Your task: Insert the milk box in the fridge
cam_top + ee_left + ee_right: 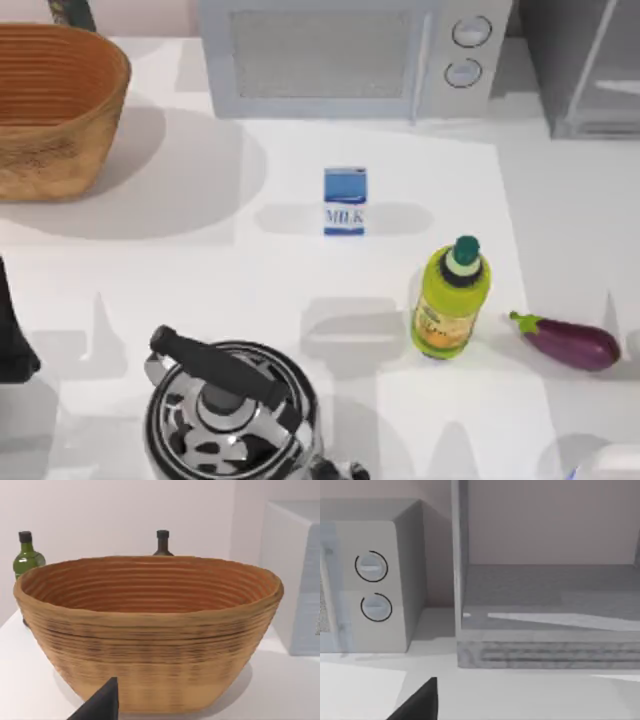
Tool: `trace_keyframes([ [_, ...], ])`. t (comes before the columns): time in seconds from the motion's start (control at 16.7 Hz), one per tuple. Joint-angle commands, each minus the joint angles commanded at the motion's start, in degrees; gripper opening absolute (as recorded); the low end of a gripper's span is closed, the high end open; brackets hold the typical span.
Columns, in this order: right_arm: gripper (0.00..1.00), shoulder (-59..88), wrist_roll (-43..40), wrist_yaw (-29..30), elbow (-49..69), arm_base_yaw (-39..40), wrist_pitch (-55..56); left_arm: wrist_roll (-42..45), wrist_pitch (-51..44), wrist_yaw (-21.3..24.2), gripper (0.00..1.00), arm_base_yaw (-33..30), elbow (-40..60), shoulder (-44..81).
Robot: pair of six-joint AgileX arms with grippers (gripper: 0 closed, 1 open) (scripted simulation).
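Blue and white, the milk box (345,202) stands alone mid-counter (250,280), just right of the basket (55,105). Further right is the green bottle (452,298), then the fridge (590,65) at the far back. Both my grippers are empty. A sloppy grab could tip the milk box.

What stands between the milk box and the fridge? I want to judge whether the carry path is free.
In the top view the table between the milk box and the fridge is bare; the microwave only borders that stretch at the back.
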Motion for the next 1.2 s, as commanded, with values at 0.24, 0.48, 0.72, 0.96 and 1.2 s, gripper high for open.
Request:
trace_keyframes([
  [0.24,1.0,1.6,0.0,0.6,0.9,0.6,0.8,0.0,0.0,0.0,1.0,0.0,0.0,0.0],
  [0.48,1.0,11.4,-0.1,4.3,6.2,3.8,5.3,0.0,0.0,0.0,1.0,0.0,0.0,0.0],
  [0.72,1.0,28.8,-0.7,10.7,14.6,9.4,13.0,0.0,0.0,0.0,1.0,0.0,0.0,0.0],
  [0.96,1.0,51.1,-1.5,18.5,25.0,16.9,23.2,0.0,0.0,0.0,1.0,0.0,0.0,0.0],
  [1.2,1.0,75.3,-1.8,26.3,36.7,25.8,35.7,0.0,0.0,0.0,1.0,0.0,0.0,0.0],
])
